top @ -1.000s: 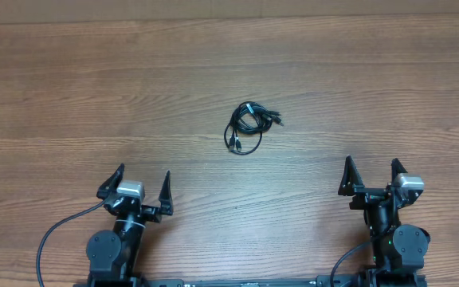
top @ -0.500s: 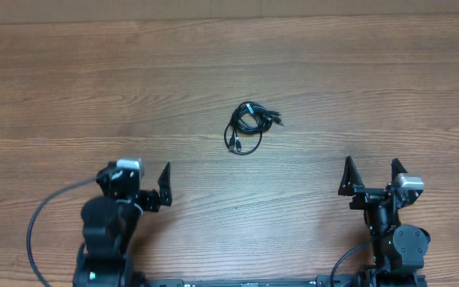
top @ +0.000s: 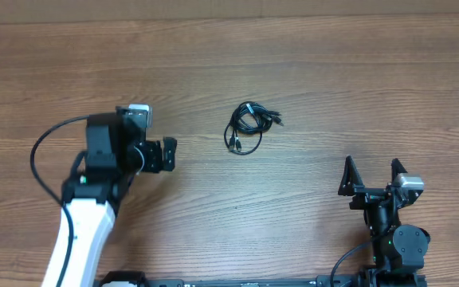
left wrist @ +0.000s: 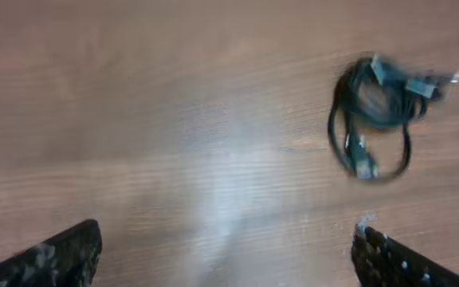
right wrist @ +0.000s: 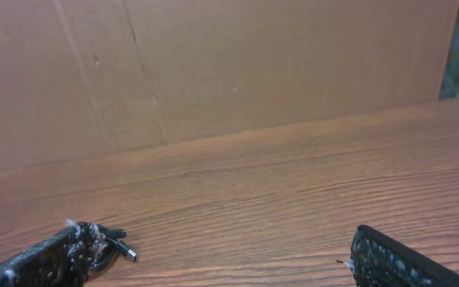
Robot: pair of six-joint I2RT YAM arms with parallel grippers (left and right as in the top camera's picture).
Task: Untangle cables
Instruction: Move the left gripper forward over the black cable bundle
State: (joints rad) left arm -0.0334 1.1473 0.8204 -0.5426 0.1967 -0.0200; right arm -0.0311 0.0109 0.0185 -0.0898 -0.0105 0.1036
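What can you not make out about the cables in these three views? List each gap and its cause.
- Left wrist: the cables are blurred; crossings unreadable.
- Overhead: too small to count cords or plugs.
- Right wrist: a finger of the right gripper hides most of them.

The cables [top: 247,127] lie flat as one small tangled bundle of thin black cords near the middle of the wooden table. A loose loop sags toward the robot's side. Short plug ends [top: 276,119] stick out to the right, seemingly silver-tipped in the blurred wrist view.
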